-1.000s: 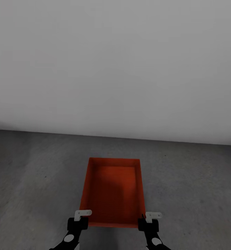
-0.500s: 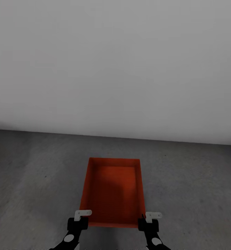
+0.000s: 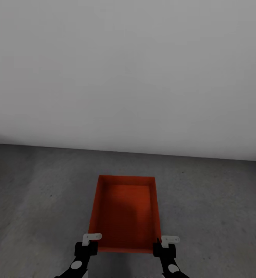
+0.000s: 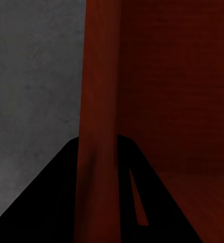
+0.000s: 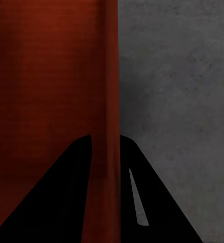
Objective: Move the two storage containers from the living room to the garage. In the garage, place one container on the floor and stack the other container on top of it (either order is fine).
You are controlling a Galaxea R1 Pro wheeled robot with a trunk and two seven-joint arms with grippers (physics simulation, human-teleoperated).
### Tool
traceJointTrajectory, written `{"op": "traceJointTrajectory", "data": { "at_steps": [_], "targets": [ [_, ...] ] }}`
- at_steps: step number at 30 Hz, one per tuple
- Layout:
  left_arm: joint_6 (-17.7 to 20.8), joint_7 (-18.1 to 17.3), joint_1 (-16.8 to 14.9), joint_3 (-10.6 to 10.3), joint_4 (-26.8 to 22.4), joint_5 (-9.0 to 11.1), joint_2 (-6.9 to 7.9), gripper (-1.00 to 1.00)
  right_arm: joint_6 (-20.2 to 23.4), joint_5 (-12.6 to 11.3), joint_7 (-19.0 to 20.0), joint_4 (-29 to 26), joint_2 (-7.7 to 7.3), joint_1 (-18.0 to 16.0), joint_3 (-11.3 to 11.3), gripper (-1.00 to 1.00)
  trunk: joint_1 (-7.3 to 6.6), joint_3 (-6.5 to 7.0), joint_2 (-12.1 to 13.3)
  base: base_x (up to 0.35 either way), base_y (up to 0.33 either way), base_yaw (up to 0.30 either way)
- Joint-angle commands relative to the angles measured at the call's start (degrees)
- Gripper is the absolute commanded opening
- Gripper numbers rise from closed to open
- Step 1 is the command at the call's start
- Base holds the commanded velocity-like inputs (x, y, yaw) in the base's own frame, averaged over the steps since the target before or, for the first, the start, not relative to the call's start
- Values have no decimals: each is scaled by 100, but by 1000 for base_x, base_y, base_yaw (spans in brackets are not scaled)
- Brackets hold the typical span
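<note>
One orange-red storage container [image 3: 125, 210], open at the top and empty, lies lengthwise in front of me over the dark grey concrete floor [image 3: 216, 200] of the garage. My left gripper [image 3: 90, 242] is at its near left corner and my right gripper [image 3: 165, 243] at its near right corner. In the left wrist view the fingers of the left gripper [image 4: 98, 144] straddle the container's side wall [image 4: 99, 91]. In the right wrist view the right gripper [image 5: 105, 142] clamps the opposite wall [image 5: 109, 76] the same way. I cannot tell whether the container rests on the floor or hangs just above it.
A bare pale grey wall [image 3: 128, 77] stands a short way beyond the container and meets the floor across the whole view. Open concrete spreads to the left [image 4: 31, 76] and right [image 5: 178, 76] of the container.
</note>
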Motion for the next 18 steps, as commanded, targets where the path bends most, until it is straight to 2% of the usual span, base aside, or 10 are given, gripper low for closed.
{"op": "traceJointTrajectory", "data": {
  "at_steps": [1, 18],
  "targets": [
    [-13, 69, 1, -13, 18, 41, 8, -100, -66, 108, 66, -380, 0, -8, -86, -100, 0, -4, -3, 0, 0, 0],
    [-13, 69, 1, -13, 18, 41, 8, -100, -66, 106, 66, -379, 0, -6, -86, -100, 22, -22, -43, 0, 0, 0]
  ]
}}
